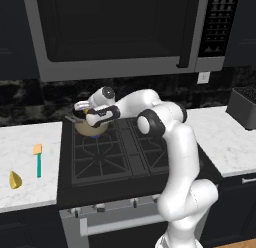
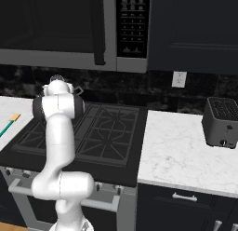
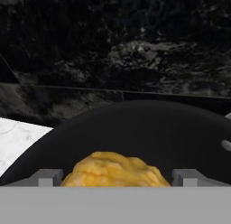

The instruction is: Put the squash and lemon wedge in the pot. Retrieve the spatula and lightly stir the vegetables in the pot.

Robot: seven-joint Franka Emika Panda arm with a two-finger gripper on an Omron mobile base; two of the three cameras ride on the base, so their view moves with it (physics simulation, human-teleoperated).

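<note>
The tan pot [image 1: 93, 127] stands on the stove's back left burner. My gripper [image 1: 83, 110] hangs over its rim, jaws wide, closed on the squash. In the hand view the lumpy golden-brown squash [image 3: 115, 166] sits between the fingertips [image 3: 47, 177] of the gripper [image 3: 117, 178], with a fingertip against each side and the pot's dark inside [image 3: 144, 128] behind it. The bright yellow lemon wedge [image 1: 15, 179] lies on the left counter near its front edge. Just right of the wedge lies the teal-handled spatula [image 1: 38, 161], its orange blade pointing to the wall; the spatula [image 2: 9, 125] also shows at the right base view's left edge.
The black stove top [image 1: 125, 154] has free grates in front of and right of the pot. A microwave [image 1: 115, 32] hangs overhead. A toaster [image 2: 222, 123] stands on the right counter. The dark stone wall [image 3: 135, 51] rises close behind the pot.
</note>
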